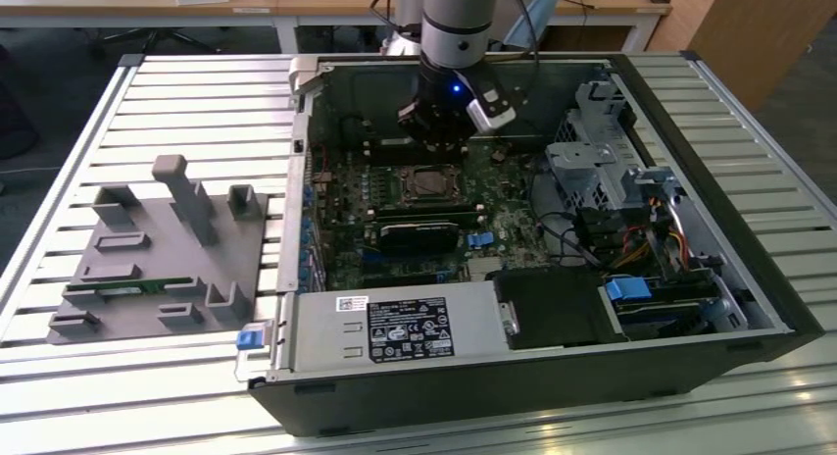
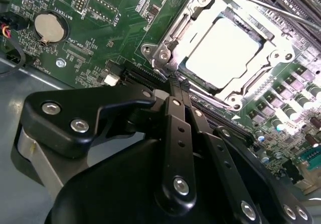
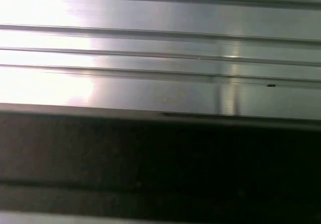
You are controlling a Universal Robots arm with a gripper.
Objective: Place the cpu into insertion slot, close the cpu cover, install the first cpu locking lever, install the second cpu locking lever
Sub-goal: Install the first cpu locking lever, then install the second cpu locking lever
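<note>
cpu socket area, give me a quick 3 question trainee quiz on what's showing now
1. True or false: the cpu sits in the slot.
2. In the second wrist view, the gripper tips are closest to: A) the coin battery B) a corner of the cover C) the grey cable
3. In the exterior view, what lies to the left of the computer case?

Key: 1 true. 2 B. 3 a grey fixture block on the slatted table.
</note>
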